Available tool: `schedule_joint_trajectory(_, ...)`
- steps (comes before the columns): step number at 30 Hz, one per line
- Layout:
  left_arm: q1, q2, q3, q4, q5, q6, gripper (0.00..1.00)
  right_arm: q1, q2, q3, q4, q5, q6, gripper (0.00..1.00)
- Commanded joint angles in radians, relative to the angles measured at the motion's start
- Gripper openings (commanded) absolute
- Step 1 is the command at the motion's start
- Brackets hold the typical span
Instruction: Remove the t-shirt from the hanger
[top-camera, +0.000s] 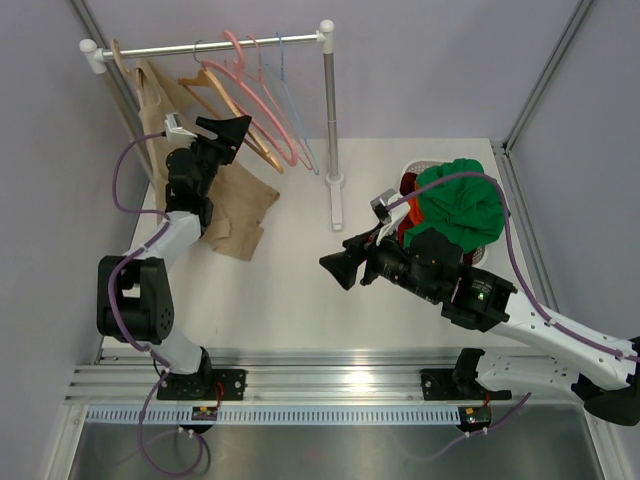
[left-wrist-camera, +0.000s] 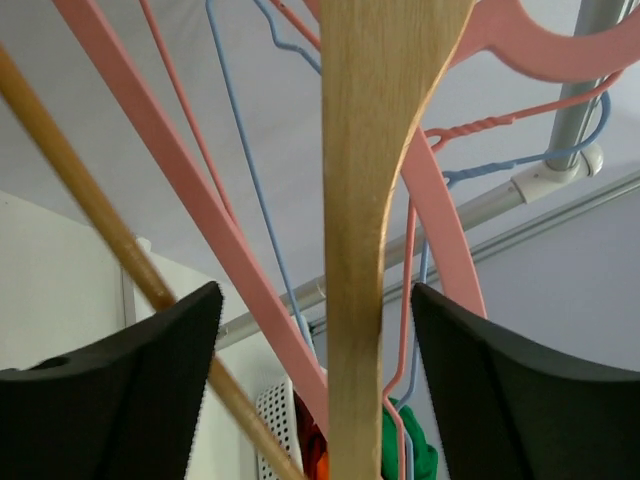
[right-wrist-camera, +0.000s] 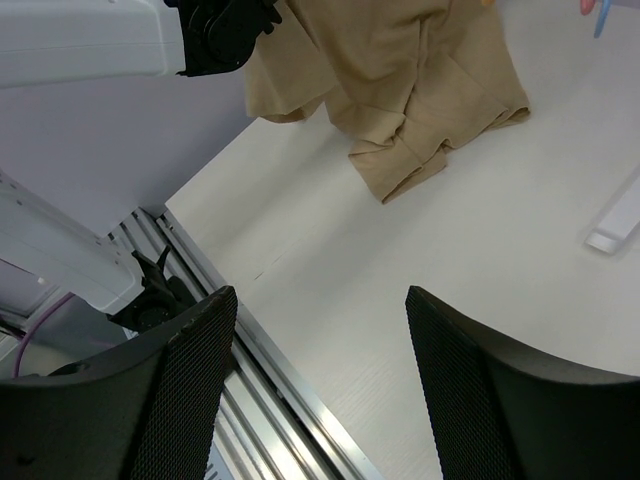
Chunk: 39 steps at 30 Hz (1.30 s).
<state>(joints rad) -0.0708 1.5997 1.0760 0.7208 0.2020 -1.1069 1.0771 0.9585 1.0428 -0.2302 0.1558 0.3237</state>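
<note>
The green t-shirt (top-camera: 458, 203) lies bunched on top of the white basket (top-camera: 412, 166) at the right, apart from the rack. It also shows low in the left wrist view (left-wrist-camera: 408, 448). The bare wooden hanger (top-camera: 222, 98) hangs from the rail by a thin wire hook. My left gripper (top-camera: 238, 134) is raised to it, and in the left wrist view one wooden arm (left-wrist-camera: 356, 250) stands between the open jaws of my left gripper (left-wrist-camera: 315, 292) with a gap on each side. My right gripper (top-camera: 340, 268) is open and empty over the table beside the basket; it also shows in the right wrist view (right-wrist-camera: 320, 390).
The rail (top-camera: 220, 44) also carries pink hangers (top-camera: 262, 95), a blue wire hanger (top-camera: 290, 90) and the beige top (top-camera: 238, 208), which trails onto the table. The rack's post (top-camera: 330, 110) stands mid-table. Red and orange cloth lies in the basket. A metal rail (right-wrist-camera: 250, 370) runs along the near edge.
</note>
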Motion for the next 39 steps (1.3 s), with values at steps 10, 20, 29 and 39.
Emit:
schedule_joint_trajectory(10,0.029,-0.286,-0.132,-0.177,0.174,0.119,0.99,-0.003,-0.004,0.003,0.037,0.048,-0.015,0.79)
schedule_joint_trajectory(20,-0.034,-0.861,-0.333,-0.676,0.117,0.412,0.99,-0.003,-0.063,-0.023,0.048,0.201,-0.012,0.99)
schedule_joint_trajectory(29,-0.041,-1.319,-0.346,-1.127,0.218,0.755,0.99,-0.002,-0.298,-0.219,0.135,0.339,-0.049,0.99)
schedule_joint_trajectory(39,-0.063,-1.393,-0.386,-1.187,0.304,0.788,0.99,-0.002,-0.451,-0.333,0.146,0.458,-0.026,1.00)
